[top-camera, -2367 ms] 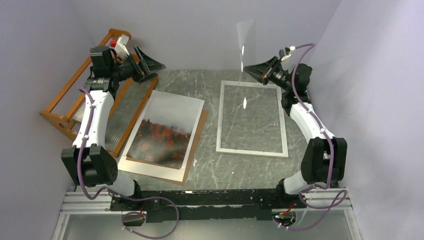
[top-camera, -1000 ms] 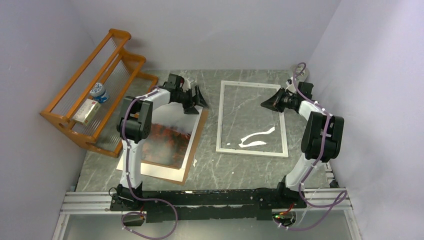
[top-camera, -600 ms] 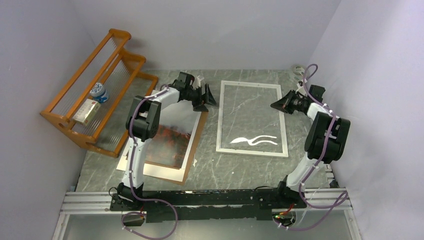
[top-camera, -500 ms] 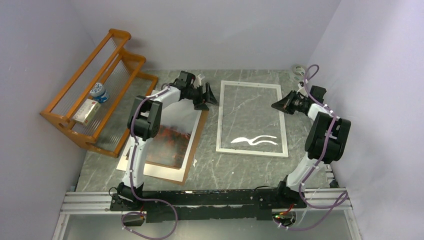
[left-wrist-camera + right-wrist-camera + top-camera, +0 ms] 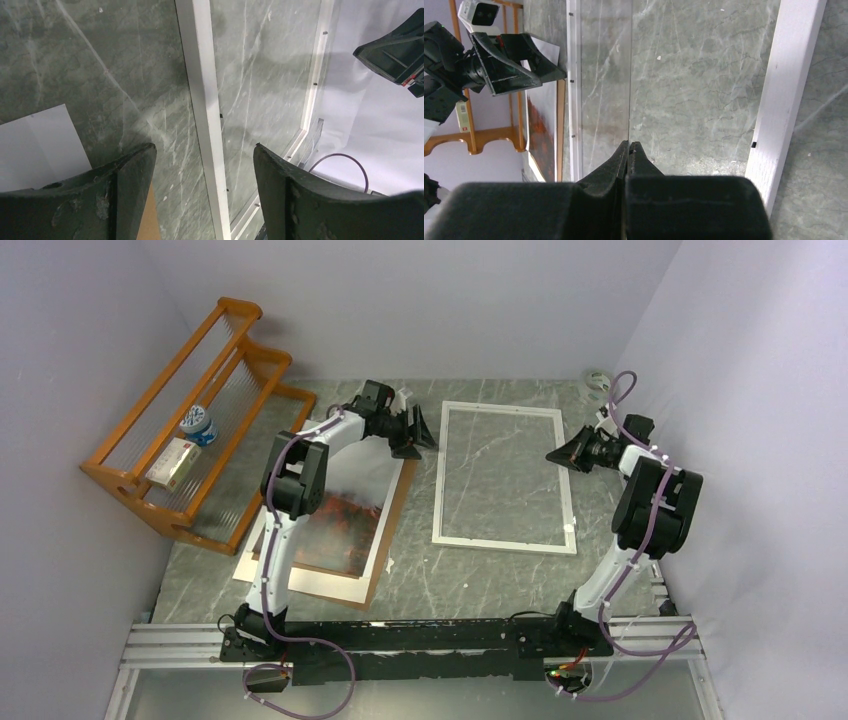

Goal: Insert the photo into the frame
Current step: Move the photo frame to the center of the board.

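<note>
On the marble table [image 5: 500, 570], the frame [image 5: 505, 543] is laid flat right of centre, w/ marble seen thru it. The photo [image 5: 345, 515] is parked flat to its left on a brown backing board [image 5: 389, 527], red trees toward the near edge, not in the frame yet.

No writing can be read tbh. A box [image 5: 172, 462] and a small blue-labelled tub [image 5: 200, 424] are sat in the orange rack [image 5: 243, 310] by the left wall, print too small.

The left claw [image 5: 203, 148] is held wide open w/ nothing in it, over the frame's left rail, just past the photo's far corner. The right claw [image 5: 629, 144] is squeezed fully together by the right rail, tips right at the clear pane's [image 5: 606, 75] edge; whether the pane is pinched can't be told.

Room-wise, a thin strip of bare table is left between board and frame, and more is left in front of the frame. The frame's right rail is near the right wall.
</note>
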Motion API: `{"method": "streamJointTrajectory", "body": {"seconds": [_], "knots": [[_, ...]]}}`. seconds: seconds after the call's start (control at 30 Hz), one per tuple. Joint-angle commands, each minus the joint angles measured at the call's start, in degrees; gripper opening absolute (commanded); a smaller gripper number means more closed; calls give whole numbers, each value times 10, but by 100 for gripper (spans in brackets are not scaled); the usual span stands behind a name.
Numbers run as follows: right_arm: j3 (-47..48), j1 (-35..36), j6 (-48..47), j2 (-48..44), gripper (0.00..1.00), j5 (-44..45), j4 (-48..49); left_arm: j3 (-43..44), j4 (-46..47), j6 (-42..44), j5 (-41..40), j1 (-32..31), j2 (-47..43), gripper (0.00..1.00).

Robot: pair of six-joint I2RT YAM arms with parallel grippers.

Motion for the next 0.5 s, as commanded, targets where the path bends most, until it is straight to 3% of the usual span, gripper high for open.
{"method": "streamJointTrajectory", "body": {"seconds": [0.0,0.13,0.47], "knots": [[29,-5,-39,-2,0,-10,-12,17,-27,7,-17,-10,31,75],[32,-9,-40,-1,0,-6,-15,39,-49,5,-9,-12,47,69],[34,-10,-26,18,0,-17,-10,30,-36,-2,0,-14,50,65]]}}
